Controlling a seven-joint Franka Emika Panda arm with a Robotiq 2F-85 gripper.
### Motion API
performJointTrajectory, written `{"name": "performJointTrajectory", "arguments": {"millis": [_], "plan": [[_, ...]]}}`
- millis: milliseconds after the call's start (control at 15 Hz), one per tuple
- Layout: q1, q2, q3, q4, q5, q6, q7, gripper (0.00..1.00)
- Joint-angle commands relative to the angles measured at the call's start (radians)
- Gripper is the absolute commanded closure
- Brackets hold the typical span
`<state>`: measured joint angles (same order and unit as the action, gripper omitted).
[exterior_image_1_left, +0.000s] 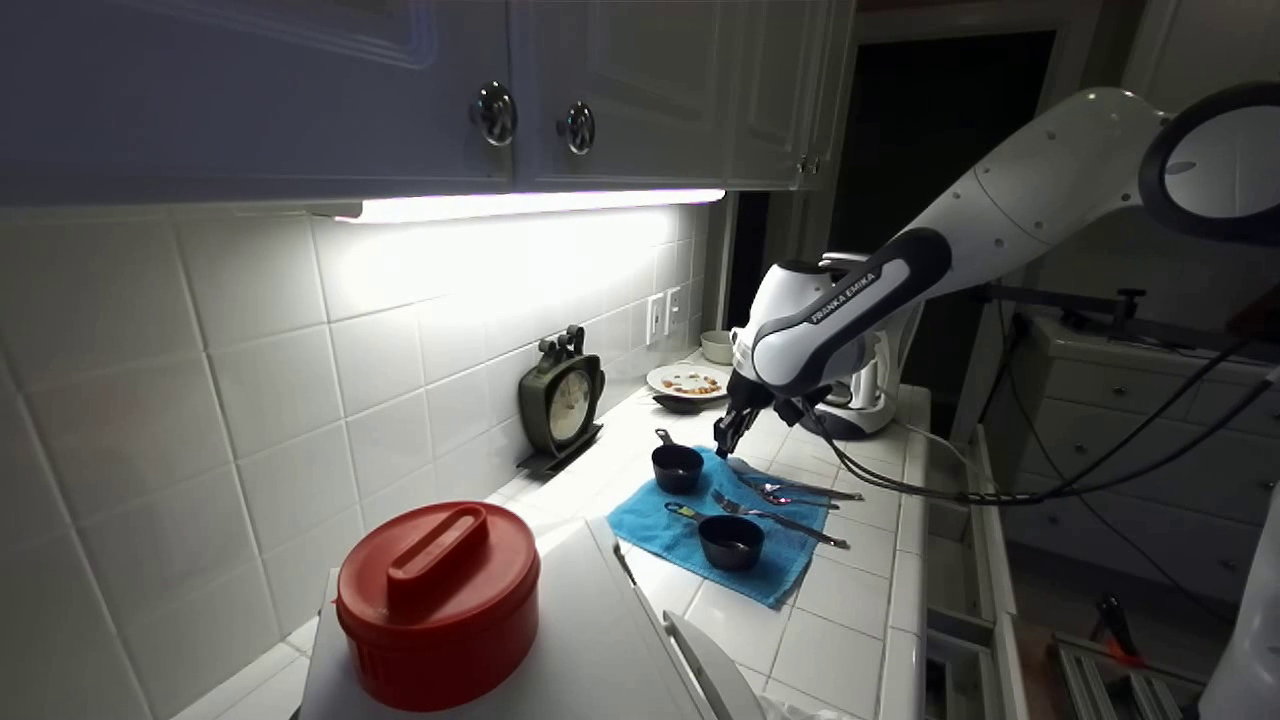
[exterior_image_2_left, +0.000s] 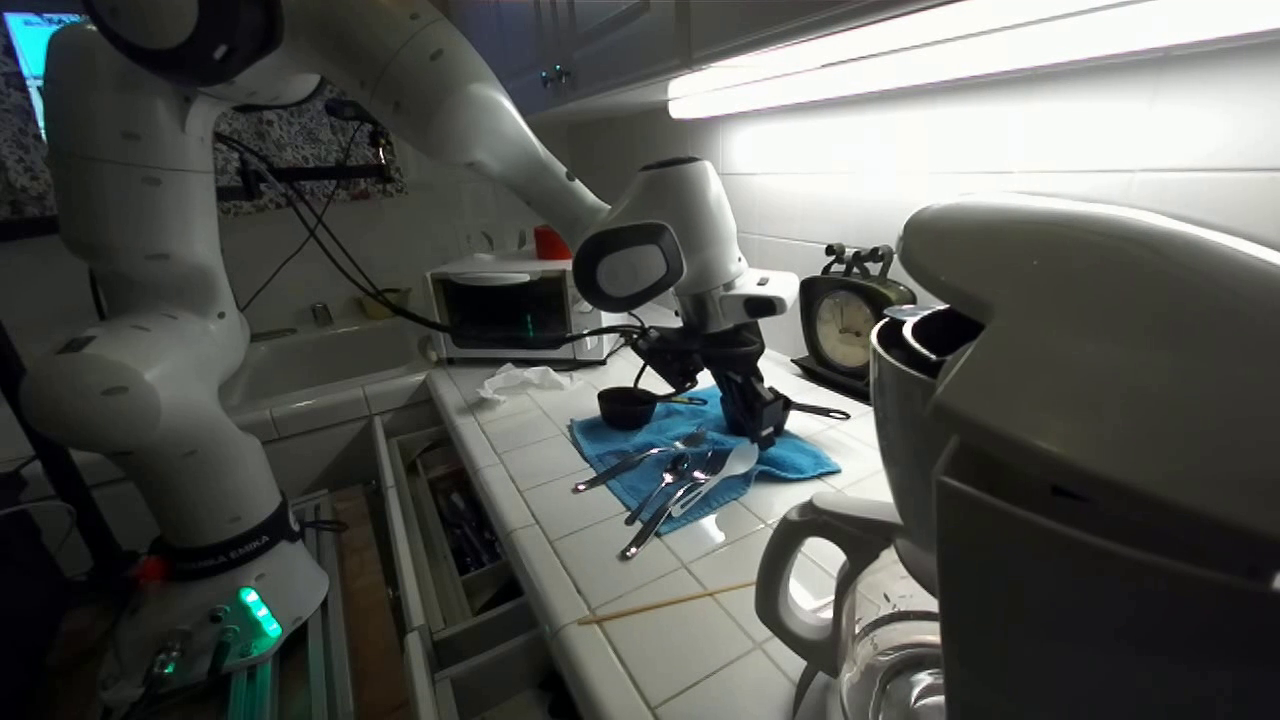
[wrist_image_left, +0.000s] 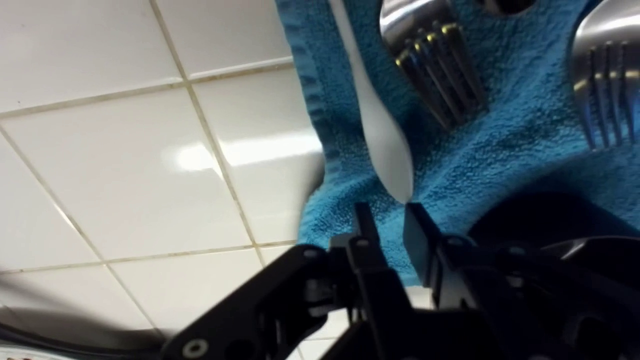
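My gripper (wrist_image_left: 386, 212) points down over a blue towel (wrist_image_left: 520, 125) on the tiled counter. Its fingers are apart with a narrow gap and nothing between them; it also shows in both exterior views (exterior_image_1_left: 728, 440) (exterior_image_2_left: 765, 425). Nearest is a white utensil (wrist_image_left: 389, 150), its broad end just ahead of the fingertips; contact cannot be told. It also lies on the towel in an exterior view (exterior_image_2_left: 738, 462). Beside it are a metal fork (wrist_image_left: 432, 60) and another fork (wrist_image_left: 605, 85). Two black measuring cups (exterior_image_1_left: 678, 470) (exterior_image_1_left: 731, 545) with handles stand on the towel.
A dark green scale (exterior_image_1_left: 565, 405) stands by the wall, near a plate with food bits (exterior_image_1_left: 690, 382). A red canister (exterior_image_1_left: 440, 610) sits on a toaster oven (exterior_image_2_left: 505, 345). A coffee maker (exterior_image_2_left: 1080, 350), a wooden stick (exterior_image_2_left: 665, 603) and an open drawer (exterior_image_2_left: 402, 520) are around.
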<state>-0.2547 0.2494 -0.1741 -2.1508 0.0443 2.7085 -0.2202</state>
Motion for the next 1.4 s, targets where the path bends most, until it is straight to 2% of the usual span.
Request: {"name": "performJointTrajectory", "arguments": {"millis": [0, 200, 267, 333, 400, 467, 733, 1000, 1067, 1133, 1200, 1333], "plan": [[0.015, -0.018, -0.006, -0.007, -0.031, -0.031, 0.036, 0.45], [0.019, -0.026, -0.003, -0.011, -0.027, -0.035, 0.032, 0.25], [0.021, -0.028, -0.002, -0.014, -0.027, -0.039, 0.033, 0.30], [0.023, -0.031, -0.001, -0.015, -0.025, -0.051, 0.034, 0.40], [0.027, -0.037, -0.005, -0.016, -0.031, -0.086, 0.045, 0.57], [0.028, -0.043, -0.003, -0.019, -0.027, -0.111, 0.045, 0.58], [0.035, -0.058, -0.008, -0.025, -0.037, -0.175, 0.063, 0.88], [0.032, -0.063, -0.008, -0.023, -0.035, -0.189, 0.057, 1.00], [0.032, -0.064, -0.009, -0.024, -0.037, -0.186, 0.057, 1.00], [0.034, -0.068, -0.012, -0.026, -0.044, -0.184, 0.061, 0.96], [0.036, -0.074, -0.016, -0.029, -0.057, -0.178, 0.068, 0.73], [0.037, -0.087, -0.019, -0.040, -0.077, -0.166, 0.065, 0.69]]}}
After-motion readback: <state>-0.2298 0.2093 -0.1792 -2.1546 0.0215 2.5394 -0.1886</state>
